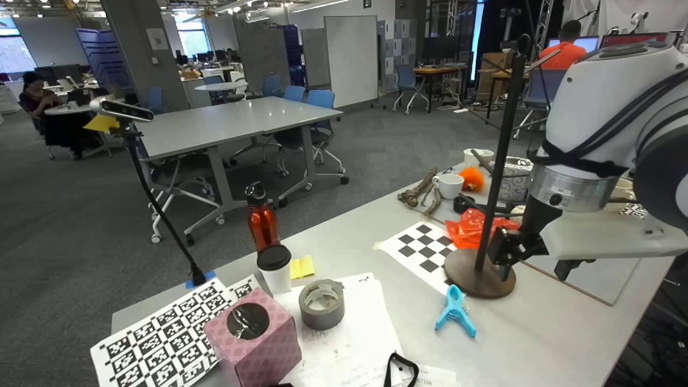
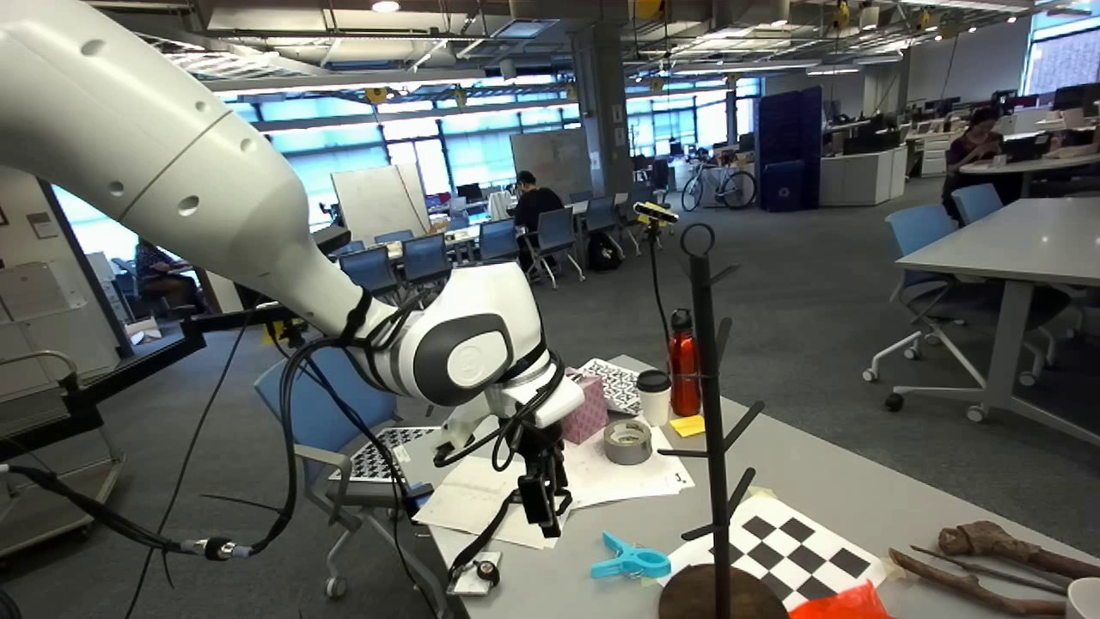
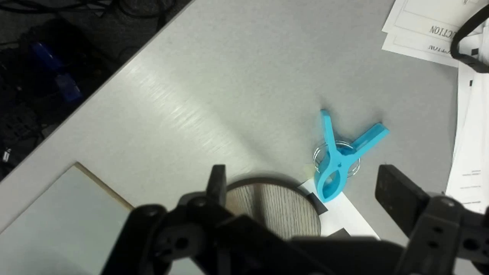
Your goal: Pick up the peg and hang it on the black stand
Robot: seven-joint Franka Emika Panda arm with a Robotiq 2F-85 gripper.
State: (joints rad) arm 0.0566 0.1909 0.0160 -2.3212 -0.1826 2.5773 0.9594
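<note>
Wrist view | pincer agape | blue peg beside stand base, apparently wooden

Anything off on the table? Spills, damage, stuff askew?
No spill or damage stands out. Two oddities: the base of the black stand overlaps the checkerboard sheet, cutting into its pattern, awkward if used for calibration; and rough brown sticks lie on the table, an unusual find indoors.

In an exterior view, looks down across the table past the near left box. In an exterior view, faces past the near stand toward the far box. In the wrist view, points steeply down, close over the peg. In both exterior views, takes in peg, tape, bottle.
</note>
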